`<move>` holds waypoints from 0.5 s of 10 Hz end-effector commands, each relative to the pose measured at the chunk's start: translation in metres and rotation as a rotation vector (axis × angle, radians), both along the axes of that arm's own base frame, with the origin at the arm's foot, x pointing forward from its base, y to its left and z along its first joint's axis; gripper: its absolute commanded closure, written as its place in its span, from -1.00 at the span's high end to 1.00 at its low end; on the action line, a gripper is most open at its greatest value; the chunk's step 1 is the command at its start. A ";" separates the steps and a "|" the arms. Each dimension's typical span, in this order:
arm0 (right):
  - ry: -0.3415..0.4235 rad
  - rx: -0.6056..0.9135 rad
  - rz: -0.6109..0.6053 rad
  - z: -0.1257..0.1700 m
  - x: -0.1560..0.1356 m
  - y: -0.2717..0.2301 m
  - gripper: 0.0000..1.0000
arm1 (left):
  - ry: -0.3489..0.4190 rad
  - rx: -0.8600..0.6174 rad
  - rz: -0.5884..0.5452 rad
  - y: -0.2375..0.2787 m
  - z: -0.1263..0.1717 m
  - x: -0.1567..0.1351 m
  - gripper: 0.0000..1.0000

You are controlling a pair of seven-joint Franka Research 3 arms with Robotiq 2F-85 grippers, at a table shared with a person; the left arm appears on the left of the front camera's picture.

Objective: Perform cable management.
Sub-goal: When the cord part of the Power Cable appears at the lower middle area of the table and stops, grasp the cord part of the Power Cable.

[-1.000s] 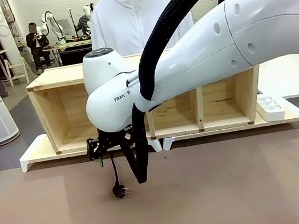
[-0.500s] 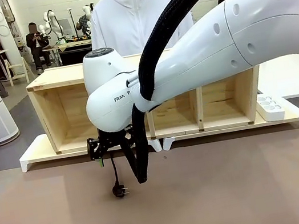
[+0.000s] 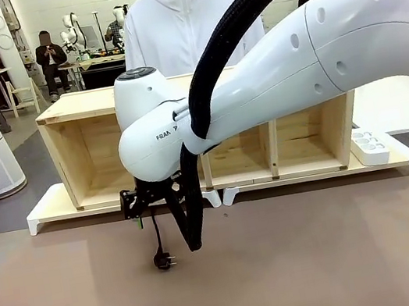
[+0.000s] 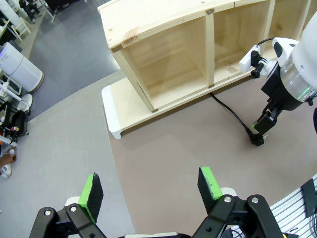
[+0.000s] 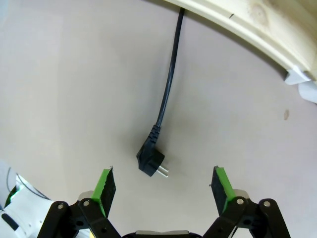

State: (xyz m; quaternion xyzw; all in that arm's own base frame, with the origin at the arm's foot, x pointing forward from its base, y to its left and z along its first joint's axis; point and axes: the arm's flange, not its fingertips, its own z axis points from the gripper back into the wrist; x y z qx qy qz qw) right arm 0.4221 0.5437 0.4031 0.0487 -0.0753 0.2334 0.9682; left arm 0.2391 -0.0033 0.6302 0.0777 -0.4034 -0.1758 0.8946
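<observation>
1. Your right arm (image 3: 292,66) reaches in from the right across the middle of the worktop (image 3: 326,258). The right gripper (image 3: 138,218) points down just in front of the wooden shelf (image 3: 84,142).
2. Right gripper fingers (image 5: 105,185): spread wide, green pads well apart, nothing gripped.
3. Cable (image 5: 171,74): thin and black. It comes out from under the shelf's pale base board (image 5: 257,20) and runs over the worktop to its plug (image 5: 151,162).
4. Plug: lies on the worktop with its two pins pointing away from the cable. In the right wrist view you see it between the two open fingers, nearer the one on the picture's left. The front view shows a gap between gripper and plug, so they are not touching.
5. Left gripper (image 4: 149,184): held high over the worktop, fingers open and empty. From there you look down on the shelf, the cable and the right gripper.
6. Writing: the lettering (image 3: 167,134) on the right arm's white casing reads "FRAN". The rest is covered by the black braided hose (image 3: 243,11).
7. White power strip (image 3: 370,146): sits on the base board at the shelf's right end, well apart from the plug.
8. A person in a white hooded jacket (image 3: 193,20) stands behind the shelf.
</observation>
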 end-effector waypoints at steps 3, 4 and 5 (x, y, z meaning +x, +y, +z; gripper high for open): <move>0.035 0.005 -0.008 -0.012 0.006 0.004 1.00 | -0.006 0.001 0.001 0.000 0.000 0.002 1.00; 0.048 0.010 -0.025 -0.017 0.006 0.005 1.00 | -0.006 0.001 0.001 0.000 0.000 0.002 1.00; 0.062 0.008 -0.039 -0.025 0.007 0.007 1.00 | -0.006 0.001 0.001 0.000 0.000 0.002 1.00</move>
